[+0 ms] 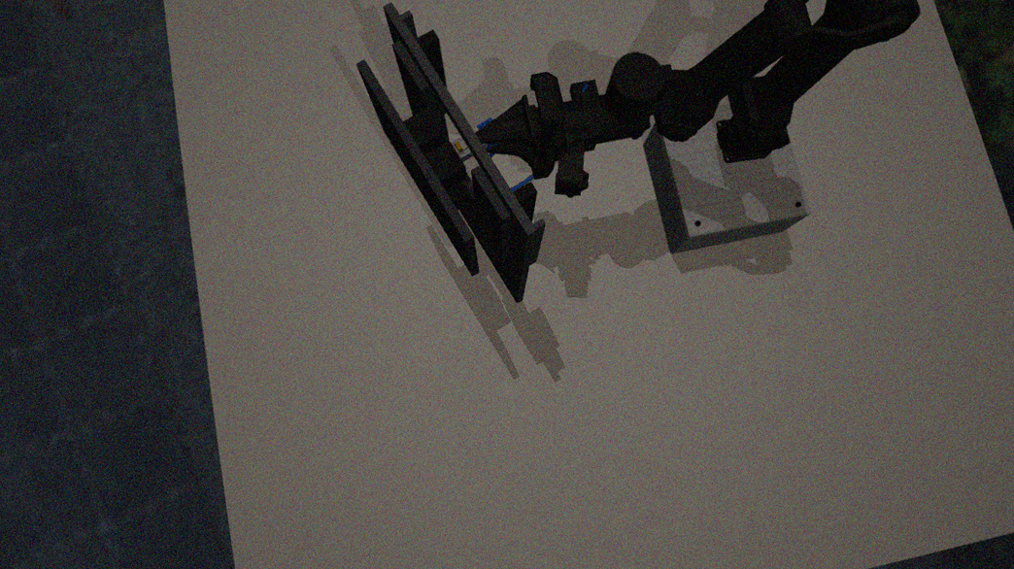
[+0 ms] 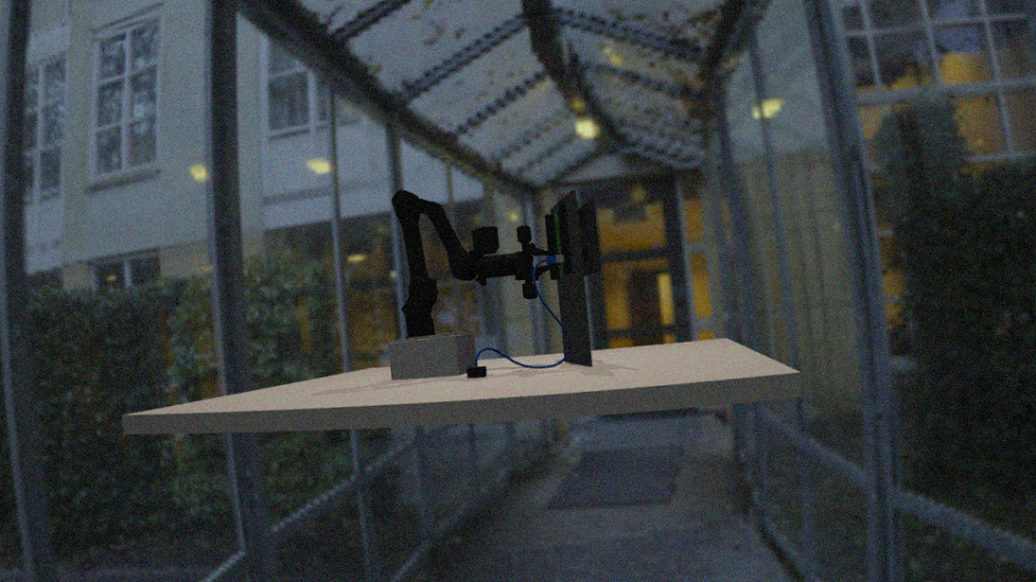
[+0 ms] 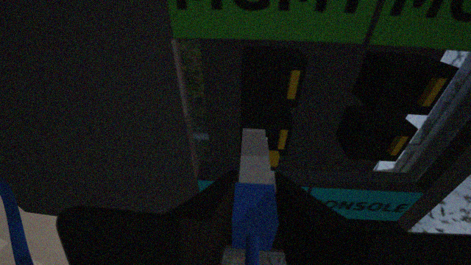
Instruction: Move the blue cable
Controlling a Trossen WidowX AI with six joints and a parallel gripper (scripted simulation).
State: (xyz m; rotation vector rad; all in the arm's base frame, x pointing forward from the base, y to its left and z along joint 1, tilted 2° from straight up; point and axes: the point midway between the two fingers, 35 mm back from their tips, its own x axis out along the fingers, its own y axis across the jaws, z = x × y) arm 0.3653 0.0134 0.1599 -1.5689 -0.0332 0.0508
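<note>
Reaching in from the robot's gray base block [image 1: 758,168] [image 2: 433,356], the dark arm [image 1: 720,60] [image 2: 414,256] is stretching toward the upright rack [image 1: 463,114] [image 2: 574,309] in the top view; the gripper [image 1: 484,139] [image 2: 546,259] [image 3: 255,178] is pointing at the rack's near face, and bits of blue are showing beside its fingers; shadows are spreading over the pale tabletop [image 1: 558,465] [image 2: 464,401].

Over to the exterior view, and the arm is arching up from its block and holding its wrist roughly level; the blue plug [image 2: 554,259] [image 3: 255,217] is sitting at the gripper's tip, right by the rack's face; the blue cable [image 2: 547,307] [image 3: 14,224] is drooping from it, running low over the tabletop and ending at a small black block [image 2: 476,371] near the base.

Now the wrist view, very dark, and here the jaws are standing only slightly apart, closing on the blue plug from both sides; its pale front end [image 3: 255,156] is pointing at the dark port opening [image 3: 270,88] with yellow strips; a green label [image 3: 272,22] is stretching above, a teal label [image 3: 368,204] reading "ONSOLE" is peeking out below; how deep the plug is sitting, I cannot tell.
</note>
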